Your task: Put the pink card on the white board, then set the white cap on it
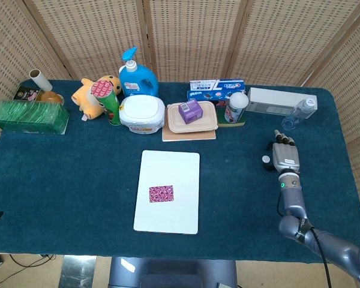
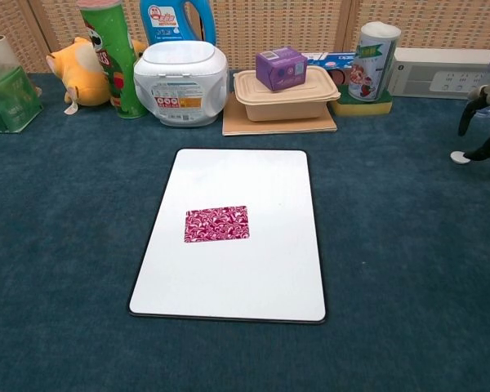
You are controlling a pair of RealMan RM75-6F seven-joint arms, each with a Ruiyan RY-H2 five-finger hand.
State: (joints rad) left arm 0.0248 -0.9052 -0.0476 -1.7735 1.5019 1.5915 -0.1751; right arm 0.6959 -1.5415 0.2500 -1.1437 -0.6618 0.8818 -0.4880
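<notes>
Head view: one pink card [image 1: 161, 193], one white cap [image 1: 266, 159].

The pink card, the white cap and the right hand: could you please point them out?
pink card [image 2: 217, 224], chest view, its middle.
white cap [image 2: 458, 157], chest view, its top.
right hand [image 1: 284, 157], head view, its back.

One pink card [image 2: 216, 224], one white board [image 2: 229, 269], one white cap [image 2: 458, 157].

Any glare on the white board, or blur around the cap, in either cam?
Head view: white board evenly lit, no hotspot, pink card crisp. Chest view: faint sheen on the board's far end, not blown out; the white cap sits at the right edge, small but sharp, with the right robot hand cropped by the frame.
</notes>
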